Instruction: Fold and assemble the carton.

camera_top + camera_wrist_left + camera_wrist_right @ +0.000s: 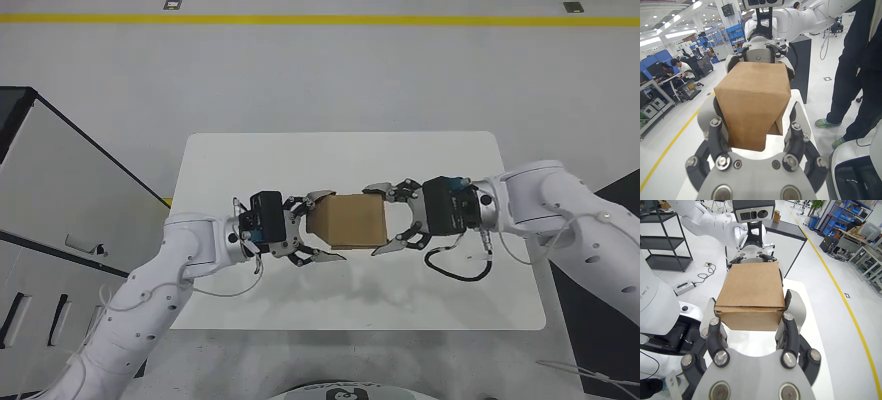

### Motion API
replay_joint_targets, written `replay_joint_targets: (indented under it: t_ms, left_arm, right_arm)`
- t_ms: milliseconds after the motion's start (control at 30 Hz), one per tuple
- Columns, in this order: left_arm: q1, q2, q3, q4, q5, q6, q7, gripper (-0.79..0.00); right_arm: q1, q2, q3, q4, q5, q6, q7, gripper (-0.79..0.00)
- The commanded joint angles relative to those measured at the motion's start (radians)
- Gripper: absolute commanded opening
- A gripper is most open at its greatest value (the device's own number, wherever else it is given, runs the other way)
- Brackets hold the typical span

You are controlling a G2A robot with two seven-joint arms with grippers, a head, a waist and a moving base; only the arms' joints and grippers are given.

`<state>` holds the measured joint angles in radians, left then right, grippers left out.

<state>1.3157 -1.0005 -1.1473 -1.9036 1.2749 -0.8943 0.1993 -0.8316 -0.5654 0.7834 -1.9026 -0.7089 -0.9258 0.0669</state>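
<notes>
Cardboard carton (345, 220) is already box-shaped; my right jaws clasp its closed end, my left jaws gape around the end whose flaps, I judge, need tucking.

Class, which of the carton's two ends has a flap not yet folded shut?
The end of the carton facing the left gripper: a flap hangs loose there, while the end facing the right gripper is folded flat.
</notes>
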Motion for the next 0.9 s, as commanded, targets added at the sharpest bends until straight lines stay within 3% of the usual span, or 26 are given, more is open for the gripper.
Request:
replay_joint_targets:
  t_ms: [0, 300, 333, 400, 467, 500, 533, 867]
  left_arm:
    - [0.004, 0.001, -0.005, -0.005, -0.001, 0.0, 0.002, 0.0]
    - [0.036, 0.008, -0.058, -0.023, 0.005, 0.009, 0.019, 0.0]
    - [0.04, 0.009, -0.063, -0.025, 0.006, 0.008, 0.02, -0.068]
    - [0.048, 0.01, -0.074, -0.031, 0.008, 0.014, 0.025, -0.394]
    - [0.056, 0.011, -0.086, -0.037, 0.011, 0.025, 0.043, -0.523]
    - [0.06, 0.012, -0.092, -0.037, 0.016, 0.026, 0.049, -0.745]
    - [0.064, 0.013, -0.097, -0.036, 0.021, 0.026, 0.053, -0.785]
    - [0.089, 0.016, -0.122, -0.04, 0.052, 0.046, 0.075, -0.785]
  right_arm:
    - [-0.009, 0.0, 0.012, 0.006, 0.005, -0.001, 0.002, -0.785]
    - [-0.051, 0.003, 0.082, 0.053, 0.011, -0.079, -0.058, -0.785]
    - [-0.058, 0.003, 0.09, 0.06, 0.007, -0.087, -0.069, -0.785]
    - [-0.073, 0.004, 0.1, 0.064, 0.002, -0.087, -0.09, -0.785]
    - [-0.079, 0.005, 0.105, 0.07, -0.002, -0.087, -0.095, -0.785]
    - [-0.079, 0.005, 0.105, 0.07, -0.002, -0.087, -0.095, -0.785]
    - [-0.079, 0.005, 0.105, 0.07, -0.002, -0.087, -0.095, -0.785]
    - [-0.112, -0.003, 0.127, 0.057, -0.012, -0.073, -0.075, -0.785]
